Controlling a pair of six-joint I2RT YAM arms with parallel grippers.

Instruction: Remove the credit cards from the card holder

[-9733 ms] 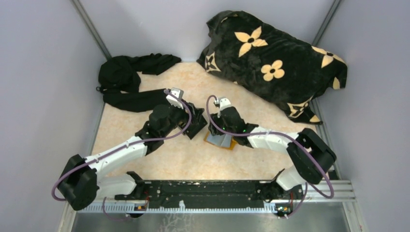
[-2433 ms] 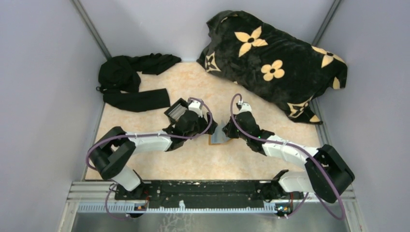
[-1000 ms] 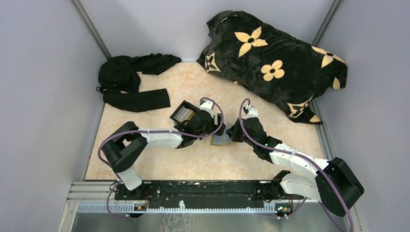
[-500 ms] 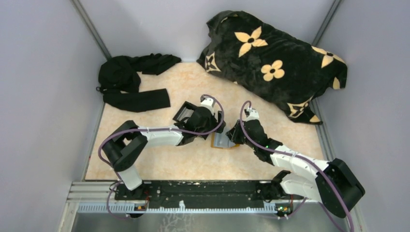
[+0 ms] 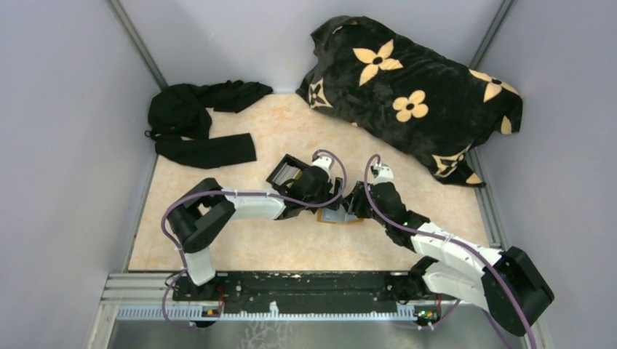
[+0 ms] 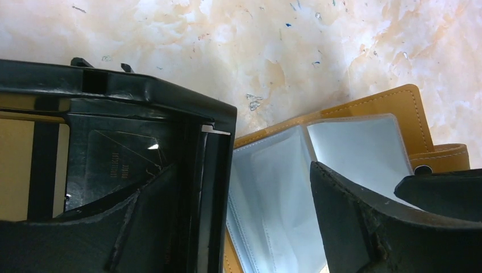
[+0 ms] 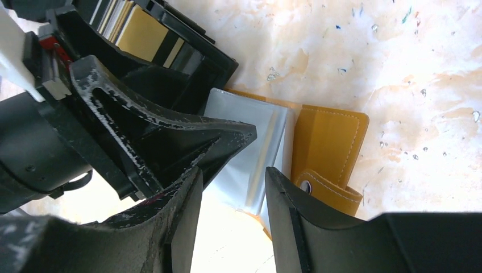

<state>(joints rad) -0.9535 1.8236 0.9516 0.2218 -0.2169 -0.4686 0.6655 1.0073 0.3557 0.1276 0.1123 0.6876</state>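
Tan leather-look skin on the card holder [image 6: 392,108], matt, with stitching along the edge, and its sleeves [image 6: 273,187] gleam as clear glossy plastic. The black box [image 6: 170,96] is shiny hard plastic. The table [image 6: 284,45] looks smooth and marbled, the blanket [image 5: 436,80] plush.

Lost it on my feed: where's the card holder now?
Top view, mid-table: the card holder lies open between the left gripper and right gripper, beside the black box.

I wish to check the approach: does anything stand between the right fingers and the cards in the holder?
One of the left fingers lies across the silvery cards in the open card holder, directly ahead of the right fingers. The black box sits against the holder's edge, outside that path.
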